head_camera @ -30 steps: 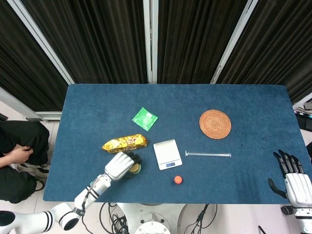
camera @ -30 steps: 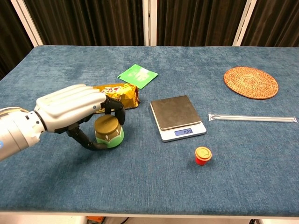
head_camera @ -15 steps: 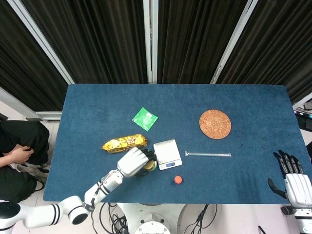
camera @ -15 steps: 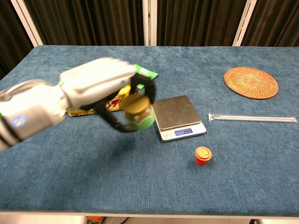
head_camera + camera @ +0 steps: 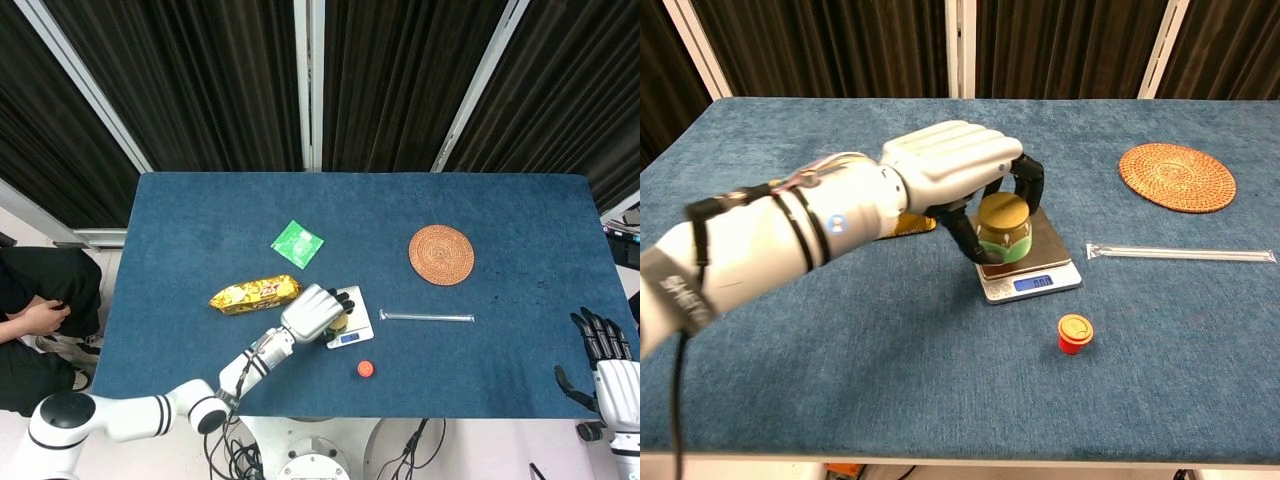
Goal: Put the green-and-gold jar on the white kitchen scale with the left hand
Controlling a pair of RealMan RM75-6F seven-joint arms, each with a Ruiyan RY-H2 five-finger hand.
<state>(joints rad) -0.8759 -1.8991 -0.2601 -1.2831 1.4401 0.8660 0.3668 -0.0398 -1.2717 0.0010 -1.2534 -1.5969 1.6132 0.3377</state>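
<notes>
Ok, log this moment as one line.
left hand: grips green-and-gold jar | jar: over white kitchen scale, contact unclear | right hand: idle, open

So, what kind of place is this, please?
Probably a robot test lab, not a home: a blue-covered table before black curtains, cables under its edge, and small props such as a kitchen scale.

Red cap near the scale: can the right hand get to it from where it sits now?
Probably yes. The right hand is open at the table's far right edge, and the blue cloth between it and the red cap lies bare; the left hand is busy over the scale, off that path.
</notes>
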